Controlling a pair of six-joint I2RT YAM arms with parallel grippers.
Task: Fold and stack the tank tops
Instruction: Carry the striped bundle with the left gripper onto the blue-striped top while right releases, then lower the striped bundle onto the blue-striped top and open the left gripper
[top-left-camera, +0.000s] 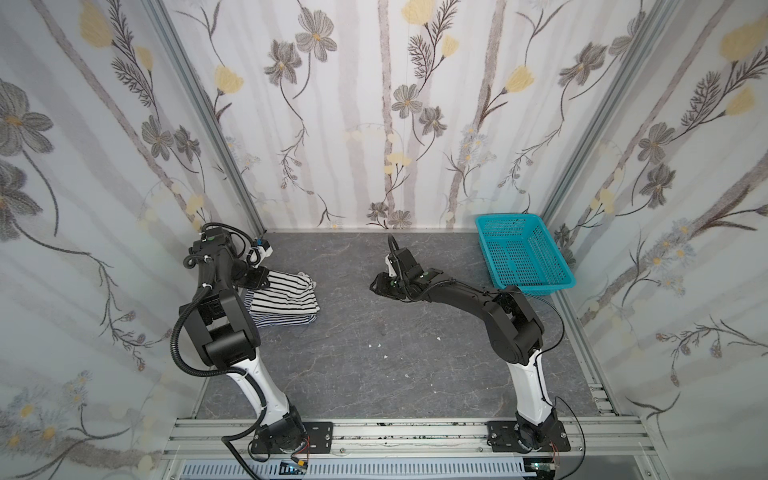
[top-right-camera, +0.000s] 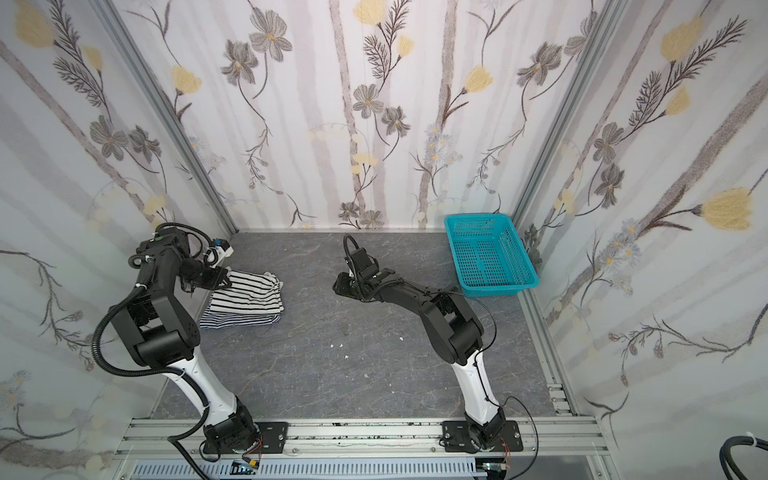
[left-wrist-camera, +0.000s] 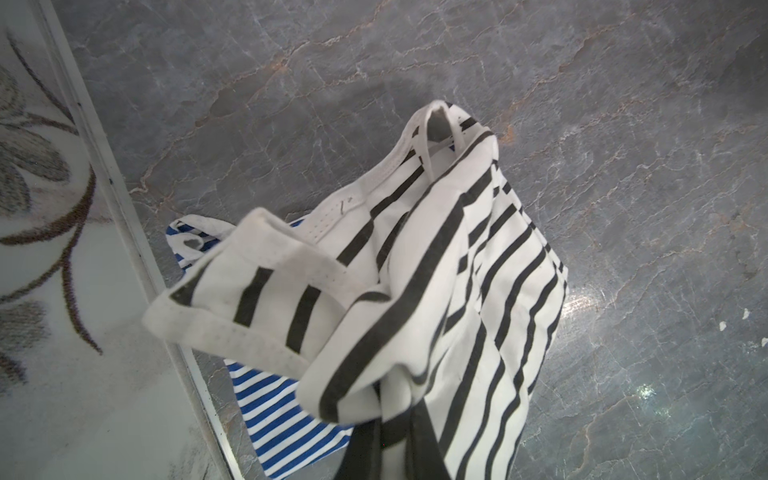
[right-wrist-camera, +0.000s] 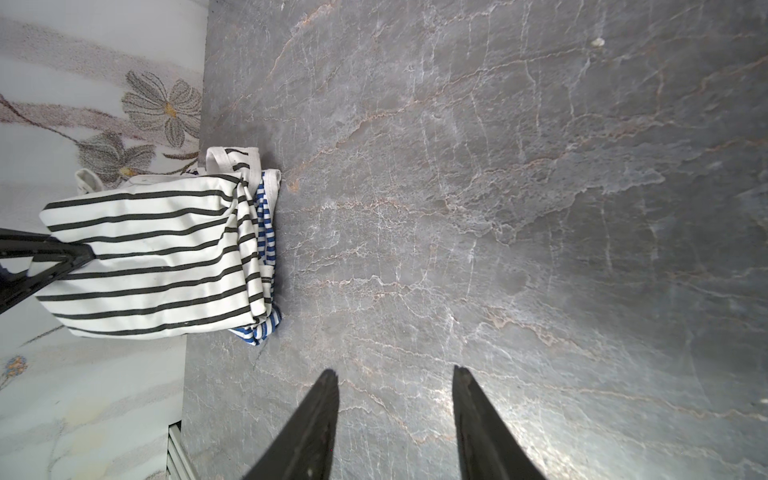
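Left wrist view: the black-striped top (left-wrist-camera: 478, 266), draped on the navy-striped top (left-wrist-camera: 282, 415) well apart from the basket (top-left-camera: 536, 286), is pinched by the left claw (left-wrist-camera: 395, 419); the right claw (right-wrist-camera: 395, 374) is held spread. Stacking is judged underway; release is required next.

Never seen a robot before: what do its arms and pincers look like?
The left arm and right arm: white lower segments, bulky black joints. A ribbed black hose follows the left, a thin wire the right. The right gripper: slim black tapering fingers.
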